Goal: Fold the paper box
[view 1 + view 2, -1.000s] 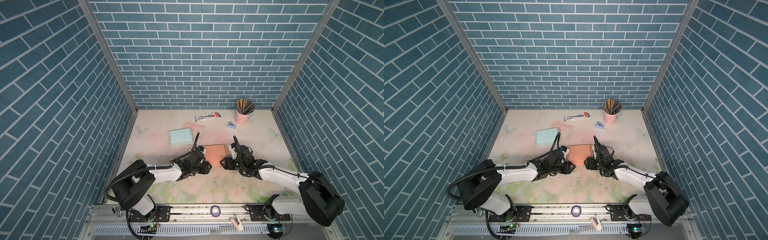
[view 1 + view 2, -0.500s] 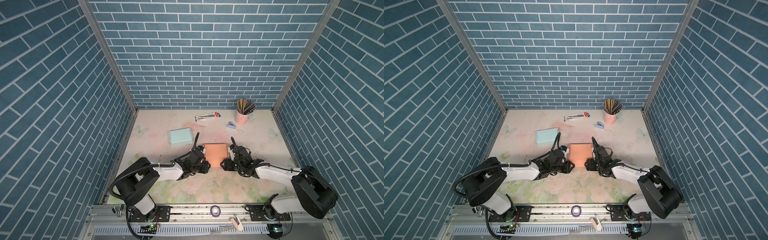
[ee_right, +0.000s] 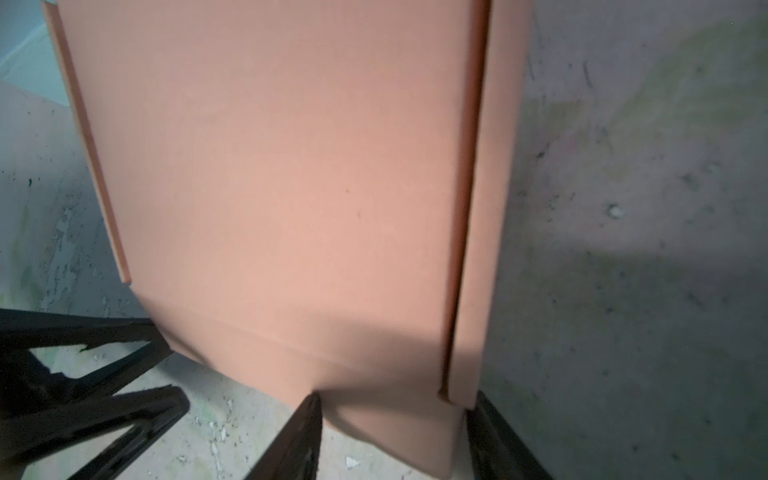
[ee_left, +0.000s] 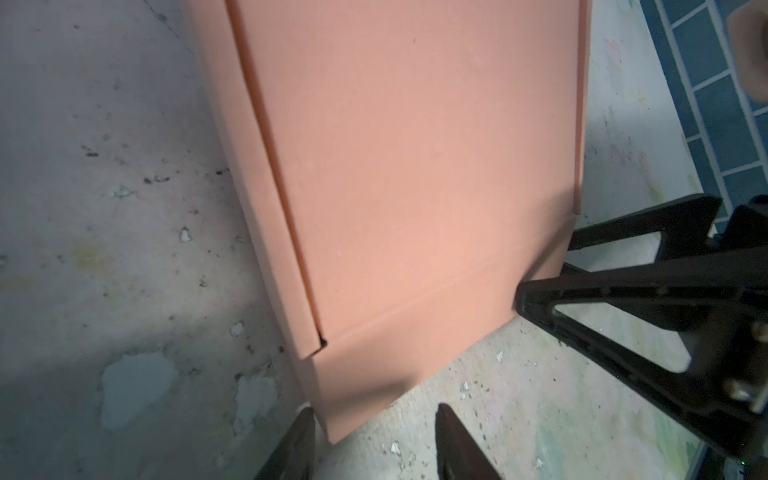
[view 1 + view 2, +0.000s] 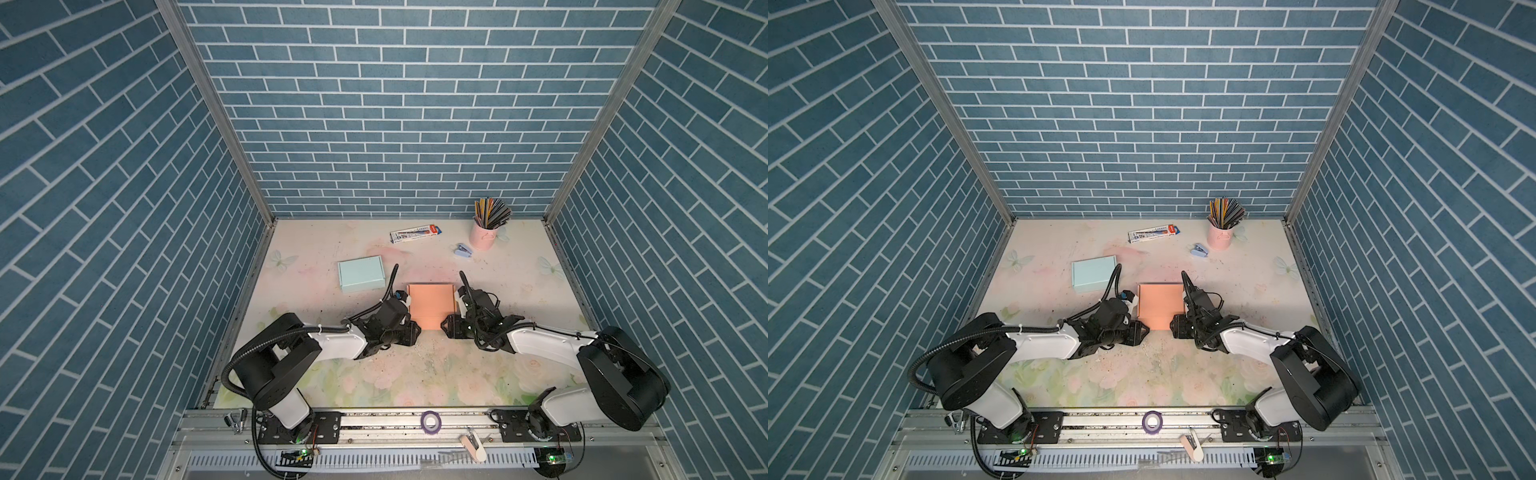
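Paper box (image 5: 431, 305) flat on the counter (image 5: 415, 374), about mid-counter. Matte salmon card, squarish, closed on top, with a narrow folded strip along each side. On the near side, a creased front flap tapering to a shorter edge. Smooth surface with faint paper grain. One straight fold line across the flap's root in both wrist views. Counter beneath in a pale floral print, scuffed, chipped, speckled with dark grit.

Left gripper (image 4: 374, 409) at the paper box's near left corner, jaws partly spread. One finger (image 4: 297, 444) right against the flap's corner, the other (image 4: 457, 449) clear of the card, over bare counter. Nothing pinched.

Right gripper (image 3: 397, 397) at the paper box's near right corner, jaws about half spread and filled with card. One finger (image 3: 295, 444) on the flap's edge, the other (image 3: 494, 449) against the end of the side strip, the corner nipped between them. Black, wedge-shaped, openwork fingers on both grippers.

Behind and left of the paper box, apart from it: a pale blue box (image 5: 360, 273), the same flat shape, closed. Well behind the paper box to the right: a pink cup (image 5: 482, 237) bristling with coloured pencils. A little nearer the paper box: a small blue stapler (image 5: 464, 250). Straight behind the paper box, well apart: a long white carton (image 5: 415, 233) lying flat.
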Robot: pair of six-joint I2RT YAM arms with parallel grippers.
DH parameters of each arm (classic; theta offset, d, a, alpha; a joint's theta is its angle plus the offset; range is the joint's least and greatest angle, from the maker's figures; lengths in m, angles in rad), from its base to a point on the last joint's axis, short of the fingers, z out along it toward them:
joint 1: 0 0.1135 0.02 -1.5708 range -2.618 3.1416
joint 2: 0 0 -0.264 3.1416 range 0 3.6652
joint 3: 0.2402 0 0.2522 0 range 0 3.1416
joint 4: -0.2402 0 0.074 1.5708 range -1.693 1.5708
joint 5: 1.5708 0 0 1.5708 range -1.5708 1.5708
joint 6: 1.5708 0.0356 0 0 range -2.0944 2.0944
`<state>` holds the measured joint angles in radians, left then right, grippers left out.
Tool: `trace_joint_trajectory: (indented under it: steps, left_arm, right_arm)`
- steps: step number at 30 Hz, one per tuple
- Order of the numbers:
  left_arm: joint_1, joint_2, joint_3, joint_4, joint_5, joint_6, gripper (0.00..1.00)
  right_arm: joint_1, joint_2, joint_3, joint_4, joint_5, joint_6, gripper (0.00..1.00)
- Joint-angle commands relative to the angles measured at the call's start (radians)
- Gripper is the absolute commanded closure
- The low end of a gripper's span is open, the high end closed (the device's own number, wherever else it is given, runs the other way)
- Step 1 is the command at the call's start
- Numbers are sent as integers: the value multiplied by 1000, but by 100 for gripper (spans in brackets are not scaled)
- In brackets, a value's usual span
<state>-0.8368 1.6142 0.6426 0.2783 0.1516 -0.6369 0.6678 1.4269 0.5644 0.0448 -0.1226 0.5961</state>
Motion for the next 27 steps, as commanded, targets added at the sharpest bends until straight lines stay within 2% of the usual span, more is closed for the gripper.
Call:
trace_joint_trajectory:
  steps: [1,7,15,20,27]
  left_arm:
    - [13,-26,-27,27,19,4,51]
    - [58,-84,-54,-10,73,25,47]
    - [112,-129,103,-274,96,192,44]
    - [149,-29,270,-310,102,262,43]
    - [194,247,542,-352,96,358,42]
  right_arm:
    - [6,16,31,-18,29,-33,44]
    - [6,26,41,-16,29,-37,44]
    - [6,46,53,-12,29,-44,45]
    - [5,55,65,-16,29,-47,45]
    - [3,66,79,-22,53,-54,45]
